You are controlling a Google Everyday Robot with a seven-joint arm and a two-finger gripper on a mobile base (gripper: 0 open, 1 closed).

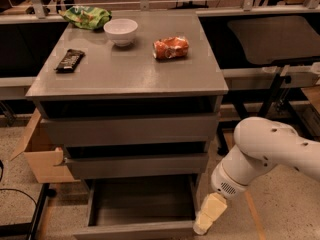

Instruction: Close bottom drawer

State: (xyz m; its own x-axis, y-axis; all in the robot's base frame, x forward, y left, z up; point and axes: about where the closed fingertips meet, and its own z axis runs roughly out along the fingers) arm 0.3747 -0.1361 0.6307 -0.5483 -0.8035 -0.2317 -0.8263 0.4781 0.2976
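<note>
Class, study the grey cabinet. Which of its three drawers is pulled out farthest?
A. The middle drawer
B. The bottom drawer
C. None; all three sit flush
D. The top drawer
B: the bottom drawer stands far out with its inside floor showing, and the pincer hangs low beside the drawer's front corner nearest the arm.
</note>
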